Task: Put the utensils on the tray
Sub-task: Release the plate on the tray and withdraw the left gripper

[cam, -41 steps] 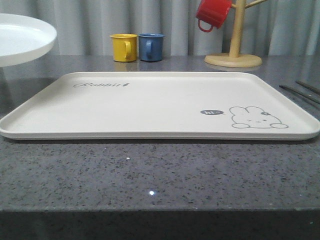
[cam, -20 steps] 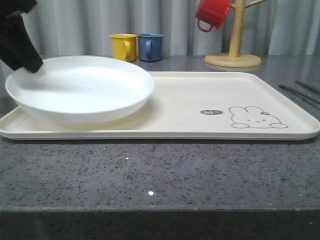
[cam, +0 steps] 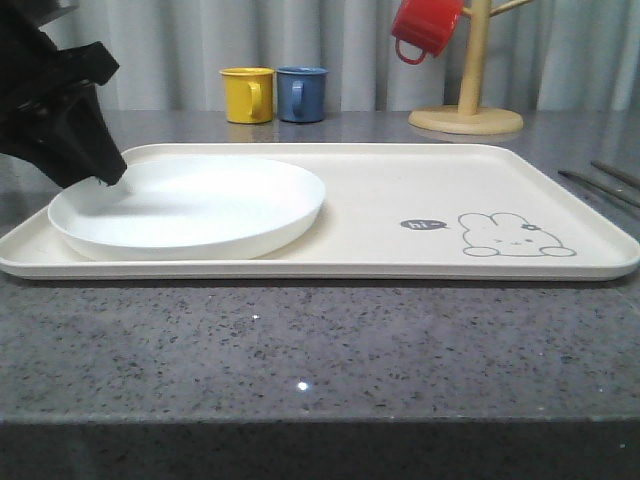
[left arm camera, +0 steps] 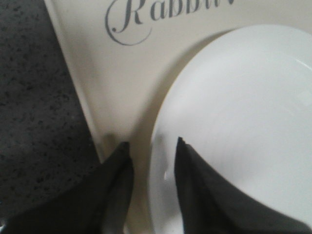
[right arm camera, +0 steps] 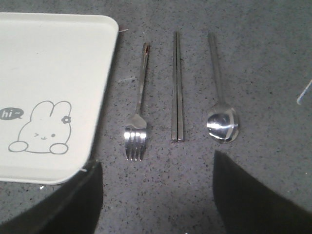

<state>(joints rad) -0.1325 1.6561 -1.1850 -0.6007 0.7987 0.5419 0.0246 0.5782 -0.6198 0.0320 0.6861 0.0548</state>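
The cream tray [cam: 420, 185] with the rabbit drawing lies across the middle of the table. A round white plate [cam: 190, 205] rests flat on its left half. My left gripper [cam: 112, 178] is at the plate's left rim. In the left wrist view its fingers [left arm camera: 152, 142] straddle that rim [left arm camera: 161, 146], open, with a strip of tray showing beside the outer finger. The fork [right arm camera: 139, 107], the pair of chopsticks [right arm camera: 177, 87] and the spoon [right arm camera: 222, 117] lie side by side on the table right of the tray [right arm camera: 48, 58]. My right gripper [right arm camera: 157, 160] hovers above them, wide open and empty.
A yellow mug [cam: 247, 94] and a blue mug [cam: 302, 93] stand at the back. A red mug [cam: 427, 27] hangs on a wooden mug tree [cam: 468, 95] at the back right. Thin utensil handles [cam: 598, 186] show at the far right edge.
The white plate has come from the upper left down onto the tray's left half with my left gripper, and it now lies flat.
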